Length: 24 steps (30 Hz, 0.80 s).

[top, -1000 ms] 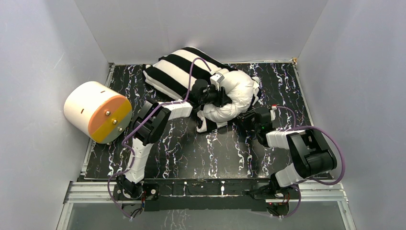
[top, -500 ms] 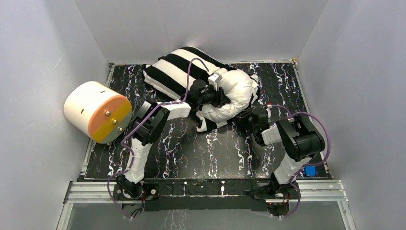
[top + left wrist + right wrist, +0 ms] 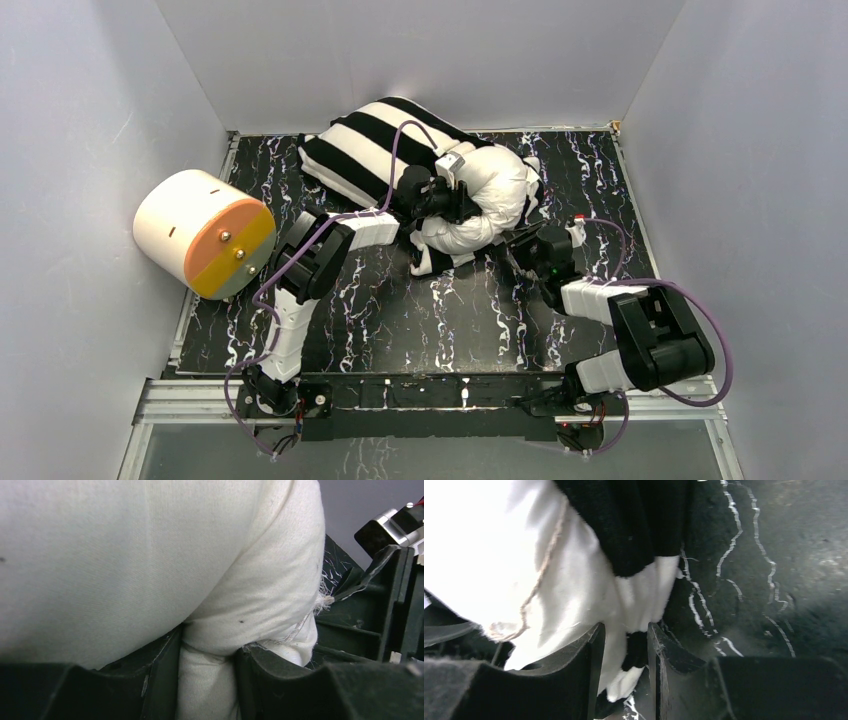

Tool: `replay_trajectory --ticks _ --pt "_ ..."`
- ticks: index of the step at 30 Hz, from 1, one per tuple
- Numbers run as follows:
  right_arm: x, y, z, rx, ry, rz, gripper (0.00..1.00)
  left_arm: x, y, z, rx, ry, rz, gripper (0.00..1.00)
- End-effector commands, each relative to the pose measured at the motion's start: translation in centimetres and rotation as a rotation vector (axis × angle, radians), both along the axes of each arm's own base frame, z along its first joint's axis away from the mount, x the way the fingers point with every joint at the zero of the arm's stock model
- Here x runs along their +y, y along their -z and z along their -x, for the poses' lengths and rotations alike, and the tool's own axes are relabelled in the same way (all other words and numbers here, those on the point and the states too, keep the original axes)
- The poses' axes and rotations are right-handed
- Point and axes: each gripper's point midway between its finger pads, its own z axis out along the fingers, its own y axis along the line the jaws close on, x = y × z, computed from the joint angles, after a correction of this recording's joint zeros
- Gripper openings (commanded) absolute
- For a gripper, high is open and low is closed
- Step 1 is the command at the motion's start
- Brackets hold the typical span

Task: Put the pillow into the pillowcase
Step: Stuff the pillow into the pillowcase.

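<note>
insertion step, part done: the pillow (image 3: 492, 192) lies on the desk (image 3: 420, 320), one end inside the pillowcase (image 3: 368, 150), the other bulging out. left end effector (image 3: 207, 676) pinches pillow fabric; right end effector (image 3: 625, 655) is around the pillowcase hem. next move, judged: draw the hem over the bulge while pushing inward.

Right gripper (image 3: 528, 245) shifted slightly; elbow swung out.

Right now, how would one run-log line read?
left gripper: shut on pillow | right gripper: around pillowcase, grip unclear | pillow: partly inside

One pillow (image 3: 492, 192), one pillowcase (image 3: 362, 150), one cream cylinder (image 3: 185, 222), two arms (image 3: 300, 275) (image 3: 645, 325)
</note>
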Motion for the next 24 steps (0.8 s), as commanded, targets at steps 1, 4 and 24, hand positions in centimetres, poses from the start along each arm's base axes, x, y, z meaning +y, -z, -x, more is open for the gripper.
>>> replay_trajectory --ticks 1,4,24 --pt "-1.1 0.1 -1.2 0.01 0.056 0.027 0.44 11.2 17.5 2.7 0.404 -0.223 -0.425 0.38" --pt "-1.0 0.1 -1.9 0.009 0.057 0.027 0.44 11.3 17.4 2.7 0.402 -0.221 -0.426 0.38" --pt "0.2 -1.2 -3.0 -0.138 -0.017 -0.034 0.44 11.4 17.5 2.8 0.415 -0.223 -0.415 0.39"
